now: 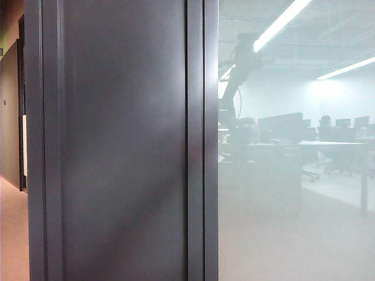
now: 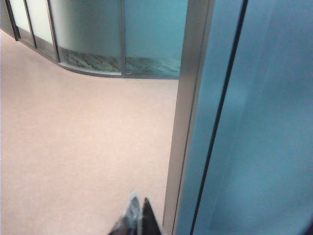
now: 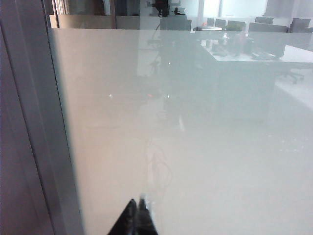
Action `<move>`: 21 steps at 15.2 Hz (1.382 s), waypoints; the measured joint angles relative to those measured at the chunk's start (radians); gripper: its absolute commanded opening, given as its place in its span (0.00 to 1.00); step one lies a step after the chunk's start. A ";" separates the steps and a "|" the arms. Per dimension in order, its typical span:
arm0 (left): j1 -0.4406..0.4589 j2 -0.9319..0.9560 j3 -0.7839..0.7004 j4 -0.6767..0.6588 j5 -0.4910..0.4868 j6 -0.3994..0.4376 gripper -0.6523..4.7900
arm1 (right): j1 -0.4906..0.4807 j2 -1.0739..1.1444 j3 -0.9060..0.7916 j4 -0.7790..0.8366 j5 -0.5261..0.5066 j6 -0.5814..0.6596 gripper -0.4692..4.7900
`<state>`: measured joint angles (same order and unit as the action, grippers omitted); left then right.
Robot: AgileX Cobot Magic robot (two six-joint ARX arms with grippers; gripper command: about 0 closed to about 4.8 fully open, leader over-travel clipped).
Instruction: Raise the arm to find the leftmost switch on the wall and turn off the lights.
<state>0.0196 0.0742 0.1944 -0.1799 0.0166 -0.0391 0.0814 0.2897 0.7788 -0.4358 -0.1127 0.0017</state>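
Exterior view: we face a dark grey wall panel (image 1: 123,140) on the left and a frosted glass pane (image 1: 293,222) on the right, parted by a grey upright frame (image 1: 202,140). In the glass, just right of the frame and high up, we see the arm (image 1: 240,70) as a hazy dark silhouette with a looping cable; dim monitors (image 1: 281,126) on a counter (image 1: 334,144) lie to its right, under bright ceiling light strips (image 1: 281,20). No switch shows on the panel. Left wrist view: the left end effector (image 2: 137,220) hangs over a pale pinkish floor (image 2: 83,147), near a metal frame post (image 2: 188,117), its fingertips close together, apparently closed on nothing. Right wrist view: the right end effector (image 3: 137,218) sits just before the frosted glass, tips likewise drawn together and empty, with a faint reflection of the arm (image 3: 164,49) far up the pane.
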 measured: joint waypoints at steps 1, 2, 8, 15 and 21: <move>0.000 -0.008 -0.042 0.037 0.001 -0.003 0.11 | 0.000 0.000 0.000 0.000 0.000 0.000 0.09; 0.000 -0.018 -0.072 0.054 0.001 -0.010 0.11 | 0.000 0.000 0.000 0.000 0.000 0.000 0.09; 0.000 -0.051 -0.169 0.118 0.002 -0.064 0.11 | 0.000 0.000 0.000 0.000 0.000 0.000 0.09; 0.000 -0.070 -0.187 0.127 0.007 -0.067 0.11 | 0.000 0.000 0.000 0.000 0.000 0.000 0.09; 0.000 -0.070 -0.187 0.127 0.007 -0.067 0.11 | 0.000 0.000 0.000 0.000 0.000 0.000 0.09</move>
<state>0.0200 0.0044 0.0078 -0.0525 0.0235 -0.1062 0.0814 0.2897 0.7788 -0.4358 -0.1127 0.0017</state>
